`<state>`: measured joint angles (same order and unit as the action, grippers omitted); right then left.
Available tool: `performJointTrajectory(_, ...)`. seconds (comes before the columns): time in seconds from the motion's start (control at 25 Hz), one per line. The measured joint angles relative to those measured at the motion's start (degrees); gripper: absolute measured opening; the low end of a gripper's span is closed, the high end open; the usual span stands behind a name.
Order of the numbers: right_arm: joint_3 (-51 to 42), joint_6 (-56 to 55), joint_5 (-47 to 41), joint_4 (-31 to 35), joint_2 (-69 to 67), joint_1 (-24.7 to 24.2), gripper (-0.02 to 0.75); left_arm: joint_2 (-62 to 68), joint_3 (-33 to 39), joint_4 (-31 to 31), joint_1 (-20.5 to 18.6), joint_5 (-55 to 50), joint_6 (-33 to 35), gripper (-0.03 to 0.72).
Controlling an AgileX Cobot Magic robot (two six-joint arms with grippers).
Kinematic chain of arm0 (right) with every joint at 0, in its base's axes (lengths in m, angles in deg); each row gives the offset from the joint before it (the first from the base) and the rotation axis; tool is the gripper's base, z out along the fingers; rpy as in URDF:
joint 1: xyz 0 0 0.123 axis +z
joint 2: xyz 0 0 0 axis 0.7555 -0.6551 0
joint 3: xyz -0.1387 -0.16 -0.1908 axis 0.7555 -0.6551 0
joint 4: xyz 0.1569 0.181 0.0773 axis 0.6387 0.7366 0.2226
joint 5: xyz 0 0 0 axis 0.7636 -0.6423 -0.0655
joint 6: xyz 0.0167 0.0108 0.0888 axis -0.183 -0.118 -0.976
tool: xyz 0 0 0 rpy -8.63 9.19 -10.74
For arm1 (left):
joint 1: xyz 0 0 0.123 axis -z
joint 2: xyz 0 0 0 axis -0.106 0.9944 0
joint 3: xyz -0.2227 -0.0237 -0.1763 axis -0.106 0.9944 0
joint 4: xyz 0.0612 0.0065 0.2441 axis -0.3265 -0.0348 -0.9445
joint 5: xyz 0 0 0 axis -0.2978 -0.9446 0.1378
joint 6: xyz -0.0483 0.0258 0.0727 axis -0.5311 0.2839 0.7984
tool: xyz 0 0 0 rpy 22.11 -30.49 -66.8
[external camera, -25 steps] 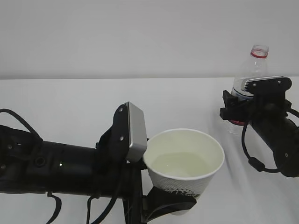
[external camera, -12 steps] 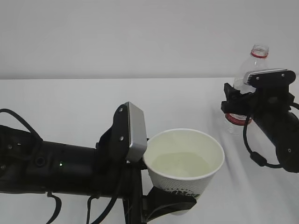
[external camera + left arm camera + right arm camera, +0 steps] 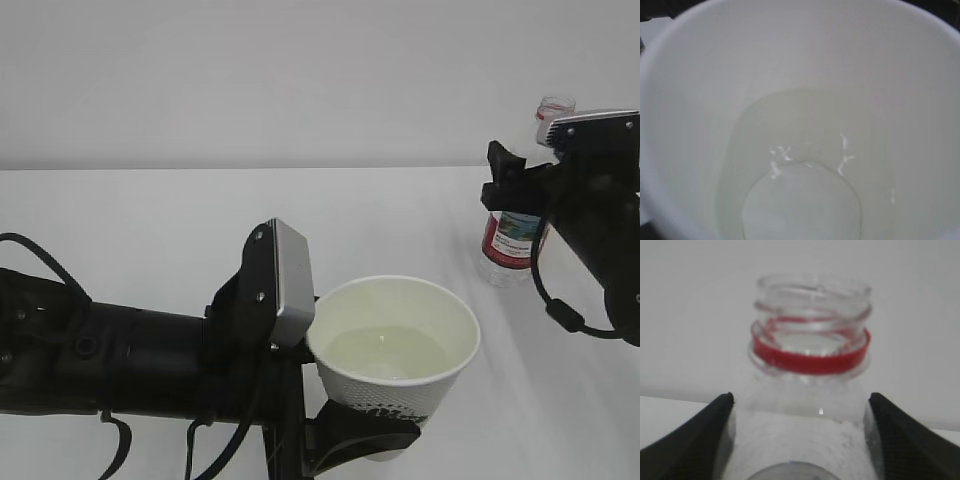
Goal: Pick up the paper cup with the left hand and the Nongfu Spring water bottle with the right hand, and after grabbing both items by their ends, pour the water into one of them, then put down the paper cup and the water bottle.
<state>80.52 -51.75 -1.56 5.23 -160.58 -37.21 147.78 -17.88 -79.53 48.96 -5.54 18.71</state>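
Note:
The paper cup (image 3: 395,345) is white with a dark print low on its side. My left gripper (image 3: 368,436) is shut on the cup's base, at the bottom centre of the exterior view. The water (image 3: 388,352) lies shallow in the cup. In the left wrist view the cup's inside (image 3: 700,90) fills the frame, with water (image 3: 800,200) at the bottom and the fingers hidden. The Nongfu Spring water bottle (image 3: 512,235) stands upright and uncapped on the table at the right. My right gripper (image 3: 515,188) is open round its shoulder, its fingers either side below the red neck ring (image 3: 810,357).
The white table (image 3: 200,220) runs back to a plain white wall (image 3: 300,80). My left arm (image 3: 120,355) and its grey plate (image 3: 290,285) lie across the front left. The right arm (image 3: 600,250) hangs beside the bottle at the right edge.
My right gripper has slid upward along the bottle from the label to the shoulder, and the bottle has stayed standing. The left gripper and cup have not moved.

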Motion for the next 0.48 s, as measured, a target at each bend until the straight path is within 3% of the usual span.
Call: performJointTrajectory(0.48, -0.23, 0.10, -4.71, 0.00, 4.77, 0.00, 0.610, 0.00, 0.00, 0.00, 0.00, 0.00, 0.00, 0.496)
